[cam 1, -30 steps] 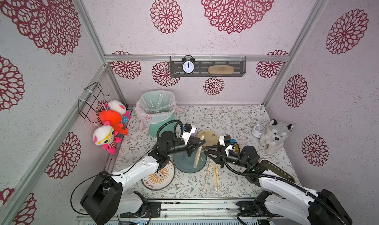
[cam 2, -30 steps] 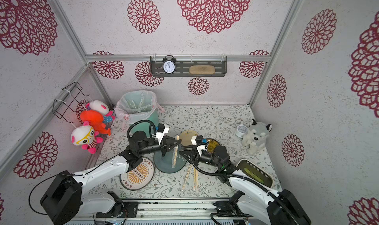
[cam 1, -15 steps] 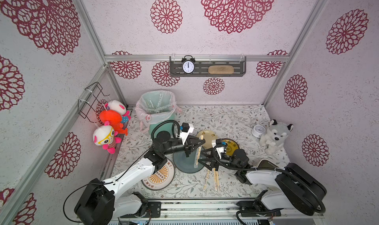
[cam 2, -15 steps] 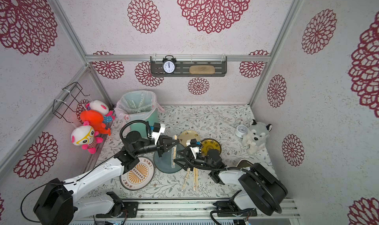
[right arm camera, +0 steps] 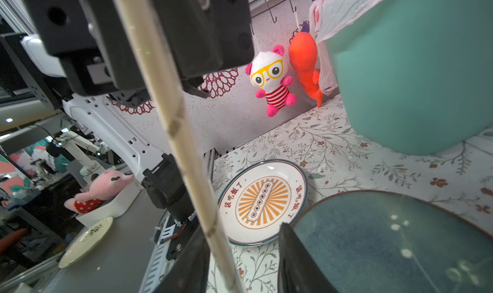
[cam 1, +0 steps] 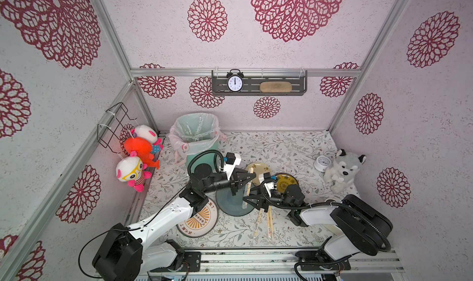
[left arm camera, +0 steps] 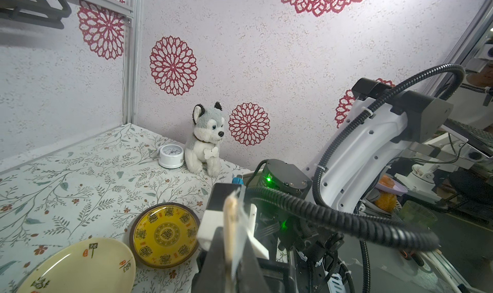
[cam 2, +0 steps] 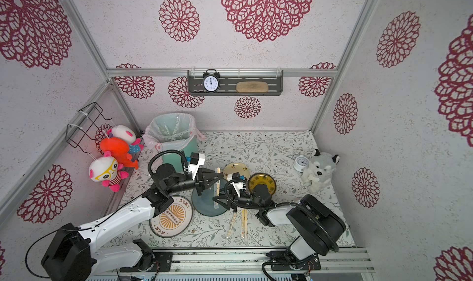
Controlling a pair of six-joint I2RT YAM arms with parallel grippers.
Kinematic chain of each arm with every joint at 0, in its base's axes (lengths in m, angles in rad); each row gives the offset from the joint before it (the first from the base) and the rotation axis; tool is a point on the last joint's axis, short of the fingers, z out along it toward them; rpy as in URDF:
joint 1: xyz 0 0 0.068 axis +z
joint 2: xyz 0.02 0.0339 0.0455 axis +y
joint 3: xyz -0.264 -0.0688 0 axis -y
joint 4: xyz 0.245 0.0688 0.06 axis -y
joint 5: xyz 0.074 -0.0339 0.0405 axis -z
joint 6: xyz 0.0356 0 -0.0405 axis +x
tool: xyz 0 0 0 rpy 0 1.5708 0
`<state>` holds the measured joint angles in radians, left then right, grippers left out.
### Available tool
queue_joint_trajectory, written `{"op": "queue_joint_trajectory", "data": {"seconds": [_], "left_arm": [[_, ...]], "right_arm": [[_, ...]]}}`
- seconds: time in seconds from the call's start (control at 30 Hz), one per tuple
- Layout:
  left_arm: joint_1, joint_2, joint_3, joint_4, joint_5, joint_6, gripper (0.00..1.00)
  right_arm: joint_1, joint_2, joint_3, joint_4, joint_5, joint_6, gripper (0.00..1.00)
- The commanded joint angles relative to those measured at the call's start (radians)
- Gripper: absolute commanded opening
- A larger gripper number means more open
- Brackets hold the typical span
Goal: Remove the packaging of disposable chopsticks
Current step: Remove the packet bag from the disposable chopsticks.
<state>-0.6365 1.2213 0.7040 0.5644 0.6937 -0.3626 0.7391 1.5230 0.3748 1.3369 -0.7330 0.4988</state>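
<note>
Left gripper (cam 1: 248, 176) is pinched on the chopsticks (cam 1: 247, 190) - held tilted above the blue plate (cam 1: 230, 206), packaging (left arm camera: 241, 233) on. Right gripper (right arm camera: 240, 249) is spread, with the stick off-centre against one finger. Advise centring, gripping the plastic only, then pulling lengthwise.

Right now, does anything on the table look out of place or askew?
The small white clock lies flat on its back beside the husky, face up, unlike the black clock standing on the shelf. Two chopstick pairs lie loose and slightly fanned on the table. Nothing looks spilled.
</note>
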Motion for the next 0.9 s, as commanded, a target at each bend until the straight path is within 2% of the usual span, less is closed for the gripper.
{"op": "queue_joint_trajectory", "data": {"seconds": [0.0, 0.07, 0.23, 0.3, 0.33, 0.37, 0.6, 0.7, 0.77, 0.87], "left_arm": [[0.000, -0.005, 0.008, 0.037, 0.010, -0.001, 0.00], [-0.004, 0.005, 0.004, 0.062, 0.016, -0.021, 0.00], [-0.012, 0.025, -0.005, 0.091, 0.020, -0.037, 0.00], [-0.012, 0.022, -0.017, 0.113, 0.010, -0.042, 0.00], [-0.012, 0.018, -0.021, 0.115, 0.001, -0.034, 0.00], [-0.011, 0.015, -0.021, 0.109, -0.008, -0.025, 0.00], [-0.037, 0.038, -0.056, 0.097, 0.018, -0.015, 0.00], [-0.111, 0.033, -0.115, 0.051, -0.038, 0.023, 0.00], [-0.195, 0.044, -0.180, 0.099, -0.138, 0.046, 0.00], [-0.232, 0.114, -0.250, 0.177, -0.154, 0.049, 0.00]], "right_arm": [[0.006, -0.017, -0.010, 0.076, 0.013, -0.027, 0.43], [0.006, -0.018, -0.005, 0.076, 0.015, -0.030, 0.39], [0.006, -0.018, 0.016, 0.065, 0.023, -0.039, 0.38], [0.006, -0.021, 0.025, 0.048, 0.018, -0.047, 0.21], [0.005, -0.024, 0.022, 0.056, 0.016, -0.048, 0.05], [0.006, -0.030, 0.013, 0.072, 0.022, -0.046, 0.00], [0.005, -0.110, -0.029, 0.041, 0.055, -0.088, 0.00], [0.005, -0.190, -0.035, -0.034, 0.076, -0.137, 0.00], [0.005, -0.245, -0.031, -0.062, 0.063, -0.154, 0.00], [0.005, -0.349, -0.027, -0.132, 0.061, -0.176, 0.00]]}}
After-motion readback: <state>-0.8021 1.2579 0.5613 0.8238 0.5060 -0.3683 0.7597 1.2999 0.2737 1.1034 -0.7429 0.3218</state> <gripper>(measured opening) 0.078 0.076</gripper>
